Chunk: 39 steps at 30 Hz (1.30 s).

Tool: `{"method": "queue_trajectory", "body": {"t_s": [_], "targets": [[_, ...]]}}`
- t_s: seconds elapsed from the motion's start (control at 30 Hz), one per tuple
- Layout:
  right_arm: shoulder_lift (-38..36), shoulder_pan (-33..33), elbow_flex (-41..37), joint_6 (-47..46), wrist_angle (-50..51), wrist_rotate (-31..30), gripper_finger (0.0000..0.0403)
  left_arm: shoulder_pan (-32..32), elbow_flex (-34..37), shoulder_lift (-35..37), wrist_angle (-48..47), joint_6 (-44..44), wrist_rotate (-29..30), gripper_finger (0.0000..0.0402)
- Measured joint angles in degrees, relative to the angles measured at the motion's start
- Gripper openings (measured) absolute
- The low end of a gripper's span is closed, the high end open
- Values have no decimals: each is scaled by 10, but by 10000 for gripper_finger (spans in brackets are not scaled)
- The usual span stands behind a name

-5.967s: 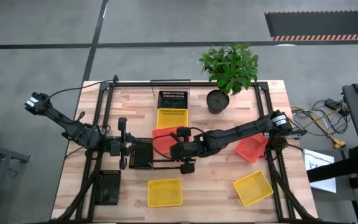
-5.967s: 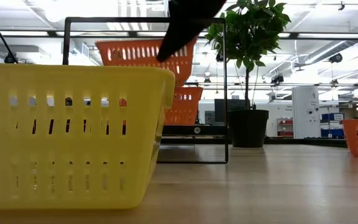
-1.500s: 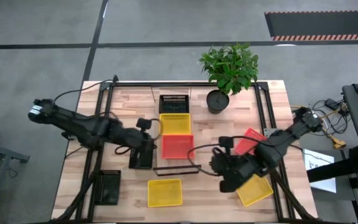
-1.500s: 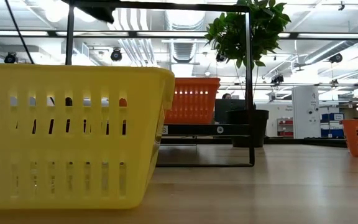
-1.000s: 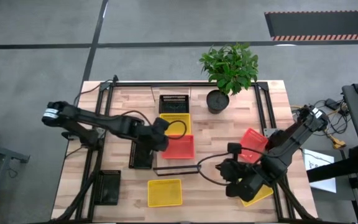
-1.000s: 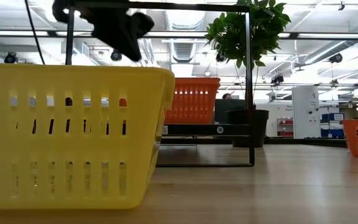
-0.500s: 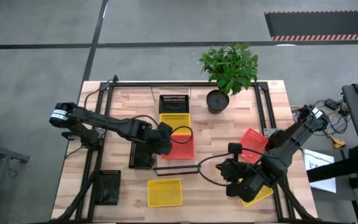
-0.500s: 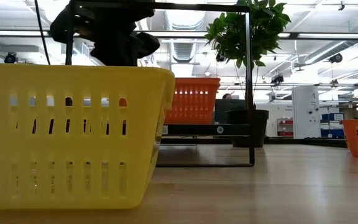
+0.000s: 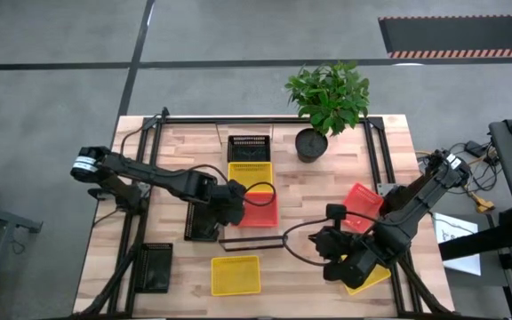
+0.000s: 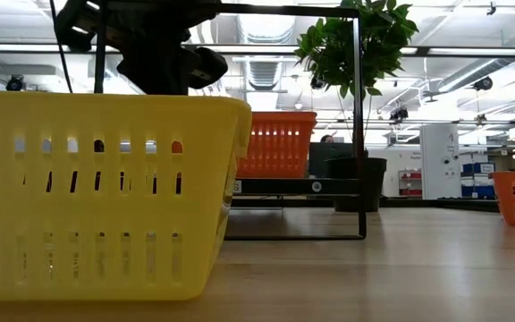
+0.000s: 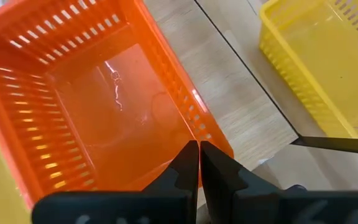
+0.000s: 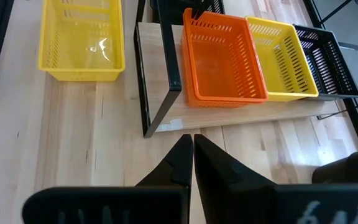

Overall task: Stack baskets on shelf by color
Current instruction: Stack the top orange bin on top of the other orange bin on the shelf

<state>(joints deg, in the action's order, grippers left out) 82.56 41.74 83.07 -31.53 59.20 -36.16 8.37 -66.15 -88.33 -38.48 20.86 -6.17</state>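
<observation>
Baskets are lined along the shelf (image 12: pixel 166 121): a black basket (image 9: pixel 248 148), a yellow basket (image 9: pixel 248 174) and a red basket (image 9: pixel 254 209) side by side. The left gripper (image 11: pixel 199 163), fingers pressed together and empty, hangs over the red basket's near rim. The right gripper (image 12: pixel 192 155), likewise closed on nothing, hovers above bare table, between the shelf and a loose yellow basket (image 9: pixel 367 276) near the table's right front edge. Placement appears done; next, the right gripper must move in to the red basket on the shelf, and that basket be shifted.
</observation>
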Motion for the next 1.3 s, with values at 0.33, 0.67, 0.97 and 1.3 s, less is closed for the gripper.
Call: {"method": "queue_trajectory", "body": {"t_s": [0.33,0.67,0.97,1.3], "targets": [[0,0,0,0,0,0,9,10,0,0,1,-9,-19,0],[0,0,0,2,0,0,9,21,-5,0,9,-10,-32,0],[0,-11,0,28,0,-55,9,13,-7,0,37,4,7,0],[4,-163,-1,137,-54,38,9,14,-10,93,18,-7,49,0]]}}
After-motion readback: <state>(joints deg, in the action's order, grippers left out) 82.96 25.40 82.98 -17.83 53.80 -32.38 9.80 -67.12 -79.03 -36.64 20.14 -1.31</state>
